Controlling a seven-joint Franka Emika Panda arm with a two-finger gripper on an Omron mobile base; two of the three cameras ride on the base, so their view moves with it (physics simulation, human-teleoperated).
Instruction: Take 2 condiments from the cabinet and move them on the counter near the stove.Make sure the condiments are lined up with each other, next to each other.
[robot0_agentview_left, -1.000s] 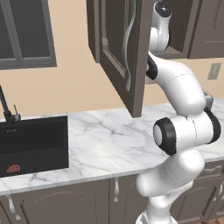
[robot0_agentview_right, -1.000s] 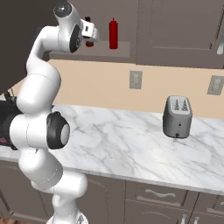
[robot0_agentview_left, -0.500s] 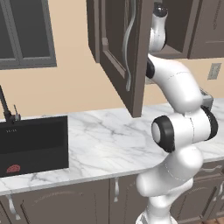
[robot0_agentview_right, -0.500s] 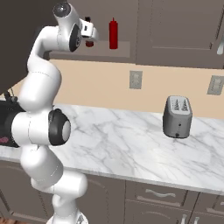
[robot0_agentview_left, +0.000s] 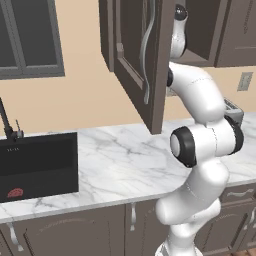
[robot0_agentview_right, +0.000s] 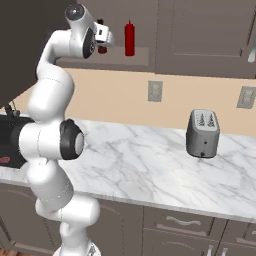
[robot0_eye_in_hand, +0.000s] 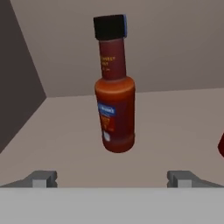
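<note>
**A:** The gripper is raised into the open cabinet, at the upper middle of the left base view. Why is it held there?

**B:** The sauce bottle is being lined up. In the hand view it is seen upright on the cabinet shelf, centre frame, a little ahead of the two fingertips. These are spread wide, one at lower left and one at lower right, with nothing between them. No contact is made yet.

**A:** And the wide spread?

**B:** Room is likely being left so the bottle's body can be straddled before any squeeze is applied.

**A:** Where is the second condiment kept?

**B:** The red squeeze bottle is seen at the top of the right base view, upright on the same shelf, just to the right of the hand. A sliver of red is also caught at the right edge of the hand view, which is judged to be that bottle.

**A:** Is anything set down below?

**B:** The marble counter is crossed only by a toaster, at the right of that view. A sink is shown at the left of the left base view. Neither bottle is placed on the counter yet, so the task is judged to be at its first pick.

**A:** Why is the door left swung out?

**B:** The shelf is kept reachable that way; the door hangs beside the arm.
</note>
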